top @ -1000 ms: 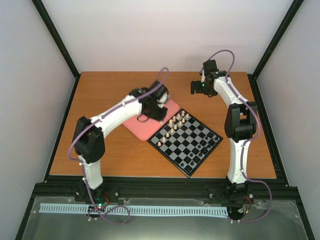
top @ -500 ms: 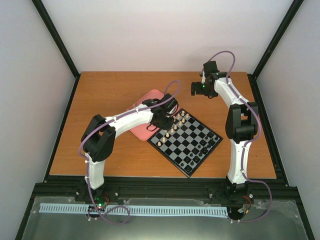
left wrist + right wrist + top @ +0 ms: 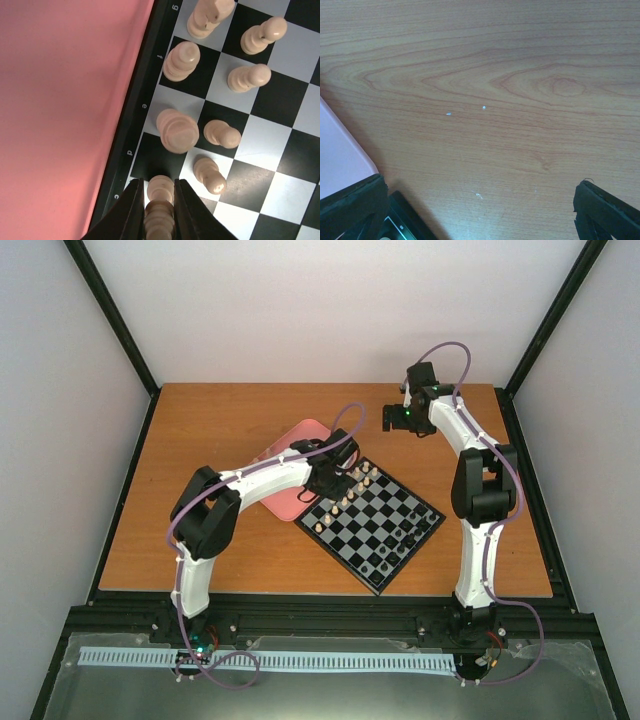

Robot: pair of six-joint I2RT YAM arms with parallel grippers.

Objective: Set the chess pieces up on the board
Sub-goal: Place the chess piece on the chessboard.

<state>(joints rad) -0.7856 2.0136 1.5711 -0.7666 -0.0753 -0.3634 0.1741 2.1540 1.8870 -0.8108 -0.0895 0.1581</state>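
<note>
Left gripper (image 3: 159, 220) pinches a cream chess piece (image 3: 160, 192) at the edge of the board (image 3: 280, 165) beside the pink tray (image 3: 60, 100); the piece's top is cut off. More cream pieces (image 3: 177, 131) stand nearby. Right gripper (image 3: 479, 205) hangs spread wide near the far edge of the table (image 3: 520, 75). From above, the left arm hides much of the tray.

chess piece (image 3: 160, 212): upper end running off frame between the jaws
pink tray (image 3: 305, 432): left arm (image 3: 260, 476) covering its middle
board (image 3: 404, 219): right wrist view cropping all but a corner
</note>
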